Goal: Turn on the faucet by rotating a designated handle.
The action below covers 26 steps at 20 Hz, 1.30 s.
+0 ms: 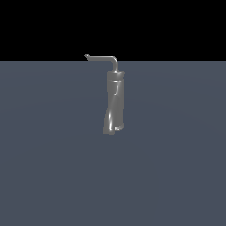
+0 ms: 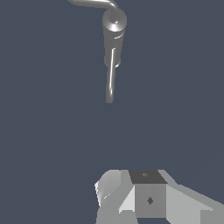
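The faucet (image 1: 114, 103) is a tall, slightly twisted grey metal column standing on the flat grey floor. The handle (image 1: 103, 57) is a thin L-shaped rod on its top, reaching toward the exterior view's left and ending in a small upturned tip. In the wrist view I see the faucet (image 2: 113, 48) from above, with the handle (image 2: 94, 3) cut off by the frame edge. My gripper (image 2: 140, 194) shows only as white and grey finger parts at the frame edge, well apart from the faucet and touching nothing. The exterior view does not show it.
The grey floor (image 1: 176, 176) spreads around the faucet. Above its far edge the background is black.
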{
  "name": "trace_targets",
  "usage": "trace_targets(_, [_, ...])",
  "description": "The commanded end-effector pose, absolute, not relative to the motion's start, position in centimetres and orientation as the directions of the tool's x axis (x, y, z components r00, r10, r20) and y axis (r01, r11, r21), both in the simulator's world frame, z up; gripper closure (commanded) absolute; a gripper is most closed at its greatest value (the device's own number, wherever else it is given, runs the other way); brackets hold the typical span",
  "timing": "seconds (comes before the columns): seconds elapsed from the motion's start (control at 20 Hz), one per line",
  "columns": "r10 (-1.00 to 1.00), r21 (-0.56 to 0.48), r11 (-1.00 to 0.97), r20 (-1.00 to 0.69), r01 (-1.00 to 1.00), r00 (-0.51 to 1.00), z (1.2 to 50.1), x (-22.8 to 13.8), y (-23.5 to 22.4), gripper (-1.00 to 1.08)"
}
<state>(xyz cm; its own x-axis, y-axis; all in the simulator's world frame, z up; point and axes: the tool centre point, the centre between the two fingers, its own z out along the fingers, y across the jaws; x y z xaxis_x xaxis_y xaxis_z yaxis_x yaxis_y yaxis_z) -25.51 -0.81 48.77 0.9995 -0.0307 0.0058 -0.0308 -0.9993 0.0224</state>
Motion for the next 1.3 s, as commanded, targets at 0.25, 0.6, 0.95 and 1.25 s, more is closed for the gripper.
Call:
trace_targets(0.25, [-0.056, 0.016, -0.998, 0.005, -0.056, 0.998, 48.8, -24.9, -0.7, 1.08])
trace_targets(0.6, [-0.137, -0.005, -0.991, 0.002, -0.137, 0.991, 48.8, -22.9, -0.5, 1.08])
trace_targets(0.95, [-0.276, -0.034, -0.961, -0.011, -0.276, 0.961, 48.5, -19.4, 0.0, 1.08])
trace_targets(1.25, [-0.414, -0.052, -0.908, -0.031, -0.415, 0.910, 47.9, -15.9, 0.5, 1.08])
